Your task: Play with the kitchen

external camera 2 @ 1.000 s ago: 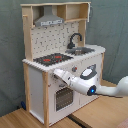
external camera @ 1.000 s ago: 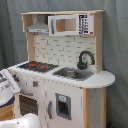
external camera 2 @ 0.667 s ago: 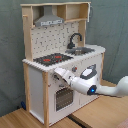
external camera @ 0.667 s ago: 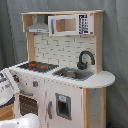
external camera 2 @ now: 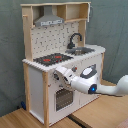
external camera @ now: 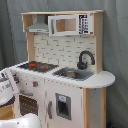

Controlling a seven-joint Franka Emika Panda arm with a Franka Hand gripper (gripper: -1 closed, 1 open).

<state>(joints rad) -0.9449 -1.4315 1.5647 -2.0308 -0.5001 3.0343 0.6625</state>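
Observation:
The kitchen (external camera: 100,80) is a white and light-wood toy unit with a black-red stovetop (external camera: 39,65), a black faucet (external camera: 85,58) over a sink (external camera: 72,74), a grey hood (external camera: 38,26) and an oven door (external camera: 27,105). In the second exterior view the white arm reaches in from the right. My gripper (external camera 2: 59,75) is at the front panel just below the stovetop (external camera 2: 50,59) and above the oven door (external camera 2: 62,98), close to a knob (external camera 2: 74,69). In the first exterior view my gripper (external camera: 11,80) shows at the left edge, beside the kitchen's left front corner.
A grey curtain (external camera 2: 112,25) hangs behind the kitchen. The unit stands on a wooden surface (external camera 2: 100,112). A microwave-style cabinet (external camera: 64,24) sits beside the hood. A white rounded shape (external camera: 22,121) fills the bottom left of the first exterior view.

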